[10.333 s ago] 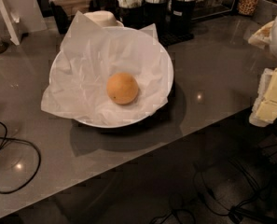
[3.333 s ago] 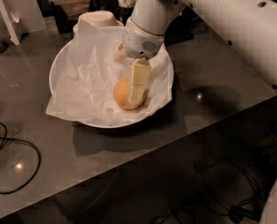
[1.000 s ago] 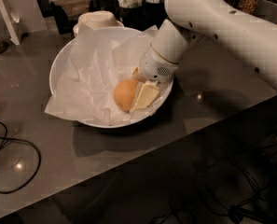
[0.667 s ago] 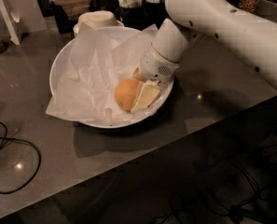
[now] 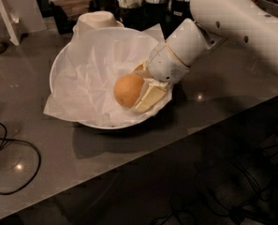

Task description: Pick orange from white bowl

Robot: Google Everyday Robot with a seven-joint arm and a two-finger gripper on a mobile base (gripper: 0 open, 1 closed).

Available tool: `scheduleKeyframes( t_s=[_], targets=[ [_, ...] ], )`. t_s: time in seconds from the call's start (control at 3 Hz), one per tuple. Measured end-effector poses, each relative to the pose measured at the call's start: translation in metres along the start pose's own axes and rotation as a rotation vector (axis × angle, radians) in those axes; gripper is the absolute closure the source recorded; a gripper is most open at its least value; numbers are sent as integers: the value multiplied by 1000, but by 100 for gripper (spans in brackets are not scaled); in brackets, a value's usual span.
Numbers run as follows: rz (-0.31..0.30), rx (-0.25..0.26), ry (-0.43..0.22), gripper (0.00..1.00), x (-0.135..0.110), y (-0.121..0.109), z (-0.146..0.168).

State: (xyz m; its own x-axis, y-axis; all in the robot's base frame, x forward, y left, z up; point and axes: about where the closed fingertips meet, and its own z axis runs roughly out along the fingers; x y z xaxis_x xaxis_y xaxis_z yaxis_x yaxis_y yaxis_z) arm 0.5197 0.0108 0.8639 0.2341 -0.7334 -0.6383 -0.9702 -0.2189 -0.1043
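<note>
The orange (image 5: 127,91) lies in the right half of the large white bowl (image 5: 59,67), on its crinkled white paper lining (image 5: 89,74). My gripper (image 5: 138,90) reaches into the bowl from the right on a thick white arm (image 5: 232,20). Its cream fingers (image 5: 151,97) stand on either side of the orange and touch it, one below right and one behind its top. The gripper is shut on the orange, which rests low in the bowl. The far side of the orange is clear of the wrist.
A smaller cream cup-like bowl (image 5: 97,19) stands just behind the white bowl. Dark containers (image 5: 143,3) line the back of the grey counter (image 5: 59,158). A black cable (image 5: 7,158) loops at the front left. The counter's front edge runs diagonally at lower right.
The arm came into the bowl, first upright over the orange, then tilted in from the right. Over the last second the gripper has moved, but the orange has hardly moved.
</note>
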Motion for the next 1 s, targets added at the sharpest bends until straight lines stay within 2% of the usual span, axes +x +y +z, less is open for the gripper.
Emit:
scheduleKeyframes(
  t_s=[0.33, 0.67, 1.0],
  targets=[
    [-123, 71, -110, 100, -34, 24, -30],
    [-242, 143, -175, 100, -69, 59, -64],
    [-354, 227, -198, 100, -97, 107, -96]
  ],
)
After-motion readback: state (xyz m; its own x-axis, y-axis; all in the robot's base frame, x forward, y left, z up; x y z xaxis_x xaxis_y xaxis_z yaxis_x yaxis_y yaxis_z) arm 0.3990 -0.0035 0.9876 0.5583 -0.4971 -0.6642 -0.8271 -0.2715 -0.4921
